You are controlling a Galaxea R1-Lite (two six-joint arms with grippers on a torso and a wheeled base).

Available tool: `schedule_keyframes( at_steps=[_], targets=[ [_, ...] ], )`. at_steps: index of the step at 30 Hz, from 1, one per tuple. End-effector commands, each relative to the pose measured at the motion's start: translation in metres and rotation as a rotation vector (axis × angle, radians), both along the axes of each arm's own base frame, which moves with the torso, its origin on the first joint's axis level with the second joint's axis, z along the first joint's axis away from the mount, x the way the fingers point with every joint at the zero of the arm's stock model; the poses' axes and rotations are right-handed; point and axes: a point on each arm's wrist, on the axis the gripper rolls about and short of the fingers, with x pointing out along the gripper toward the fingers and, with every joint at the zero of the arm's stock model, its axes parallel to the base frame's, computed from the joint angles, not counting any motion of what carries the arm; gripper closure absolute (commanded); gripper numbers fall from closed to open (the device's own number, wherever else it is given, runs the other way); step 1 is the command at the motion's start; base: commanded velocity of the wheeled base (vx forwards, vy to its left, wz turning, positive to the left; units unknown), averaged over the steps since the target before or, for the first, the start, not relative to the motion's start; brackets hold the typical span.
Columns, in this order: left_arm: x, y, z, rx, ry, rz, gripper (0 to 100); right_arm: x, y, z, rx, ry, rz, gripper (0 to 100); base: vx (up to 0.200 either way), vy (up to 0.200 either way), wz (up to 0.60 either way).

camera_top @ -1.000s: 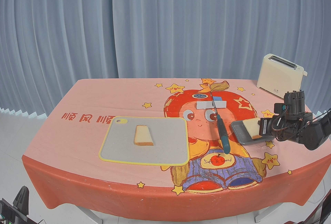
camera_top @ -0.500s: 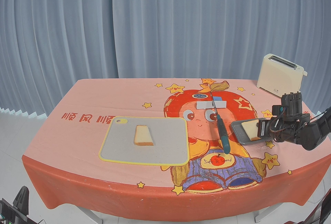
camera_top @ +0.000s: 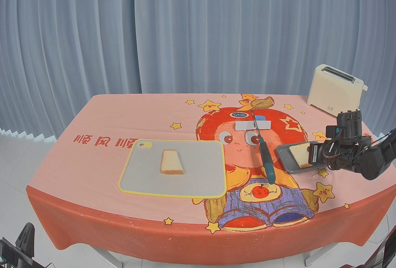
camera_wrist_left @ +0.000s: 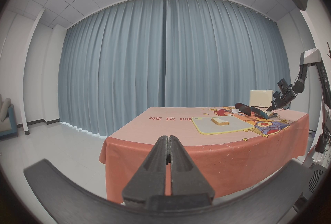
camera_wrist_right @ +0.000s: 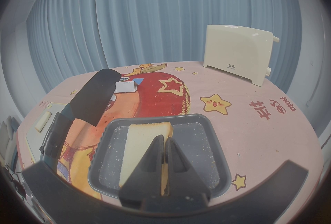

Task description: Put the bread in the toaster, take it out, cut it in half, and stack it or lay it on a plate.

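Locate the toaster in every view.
Head view: toaster at the far right corner of the table.
Left wrist view: toaster far off, behind the knife.
Right wrist view: toaster beyond the tray.
Shared landmark: the knife.

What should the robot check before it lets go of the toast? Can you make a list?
1. Right gripper pinching the bread half: ok.
2. Bread half over the gray tray: ok.
3. Bread half resting flat on the tray: cannot tell.
4. Knife beside the tray, not on it: ok.
5. Second bread half on the cutting board: ok.
6. Left gripper shut, away from the table: ok.
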Motion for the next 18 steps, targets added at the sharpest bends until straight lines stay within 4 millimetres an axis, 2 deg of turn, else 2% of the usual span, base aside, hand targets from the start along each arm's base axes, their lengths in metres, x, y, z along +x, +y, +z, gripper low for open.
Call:
schedule_keyframes(
  at_steps=[1,18],
  targets=[
    [0.0014,0.0000,-0.0049,-0.001,0.019,0.001,100,-0.0006,-0.0001,0.0013,0.001,-0.004,0.000,0,0.000,0.000,0.00],
    [0.0014,0.0000,-0.0049,-0.001,0.019,0.001,100,-0.0017,0.0001,0.0046,0.003,-0.015,-0.001,0,0.000,0.000,0.00]
  ],
)
